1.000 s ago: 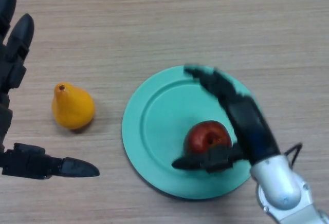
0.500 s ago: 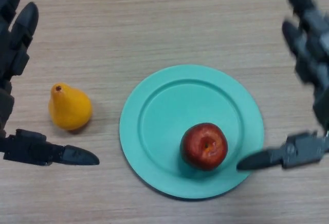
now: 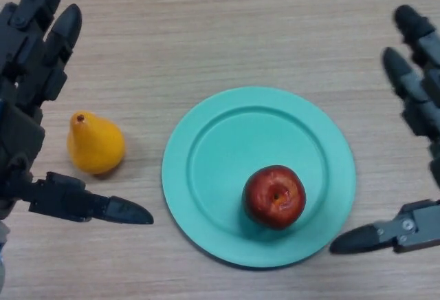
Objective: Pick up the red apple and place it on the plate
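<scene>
red apple (image 3: 274,197) sits on the plate (image 3: 206,169), apart from right hand (image 3: 421,107).

1. The setting looks like a robot test bench rather than a lived-in room: a pale wood-grain bench (image 3: 227,31) fills the whole view.
2. It bears only staged props: a teal plate (image 3: 206,176), a red apple (image 3: 273,196) and a yellow pear (image 3: 95,144).

Red apple (image 3: 273,196) with a yellowish patch near its stem; plain turquoise-green plate (image 3: 206,169); yellow-orange pear (image 3: 95,144) with a dark stem tip; light wood-grain table (image 3: 227,31); black left hand (image 3: 27,107) and right hand (image 3: 419,107).
</scene>
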